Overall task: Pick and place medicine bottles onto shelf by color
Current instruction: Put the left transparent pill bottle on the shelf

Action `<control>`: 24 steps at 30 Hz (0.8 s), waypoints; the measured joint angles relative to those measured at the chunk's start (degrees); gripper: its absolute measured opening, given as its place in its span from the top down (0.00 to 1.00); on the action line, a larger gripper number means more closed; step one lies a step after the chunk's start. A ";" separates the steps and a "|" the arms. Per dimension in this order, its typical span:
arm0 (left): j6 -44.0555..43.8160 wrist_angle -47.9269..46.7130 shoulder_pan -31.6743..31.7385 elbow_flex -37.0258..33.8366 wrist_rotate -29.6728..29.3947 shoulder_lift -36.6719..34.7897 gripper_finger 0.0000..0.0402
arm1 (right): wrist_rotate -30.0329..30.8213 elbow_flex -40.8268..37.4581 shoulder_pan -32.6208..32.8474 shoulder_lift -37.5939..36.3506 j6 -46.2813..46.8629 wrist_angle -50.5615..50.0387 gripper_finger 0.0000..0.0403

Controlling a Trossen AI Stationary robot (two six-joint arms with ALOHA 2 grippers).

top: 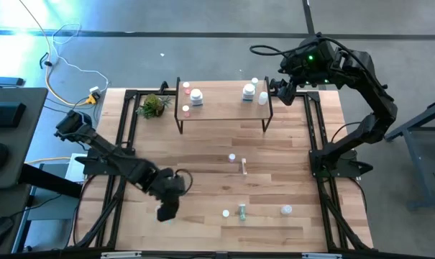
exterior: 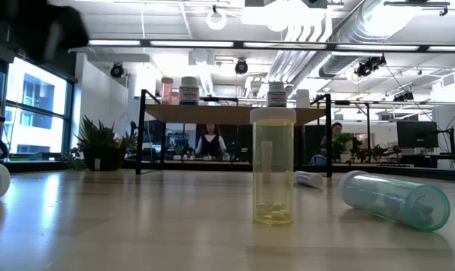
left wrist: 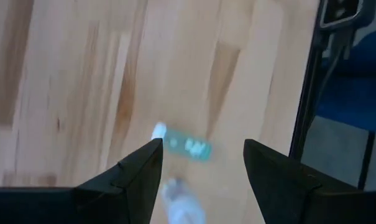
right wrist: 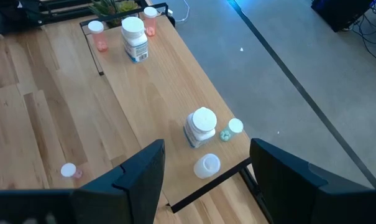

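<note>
Hovering the left claw (top: 167,210), fingers apart and empty, low over the bench (top: 203,151) near 7 o'clock. Aiming at the lying green bottle (left wrist: 189,147) just ahead; lining up straight, dropping slowly, squeezing gently. Waiting right claw (top: 284,90), wide apart, by the shelf (top: 221,108) at 1 o'clock.

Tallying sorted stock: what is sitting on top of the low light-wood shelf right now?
On the low light-wood shelf: two pink bottles and a white jar at one end; a white jar, small green bottle and white-capped bottle at the other. Nothing looks covered.
</note>
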 joint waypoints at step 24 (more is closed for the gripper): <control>-15.02 -9.27 -15.38 0.04 -11.21 0.60 0.46 | 0.00 0.00 0.00 0.02 0.02 -0.48 0.44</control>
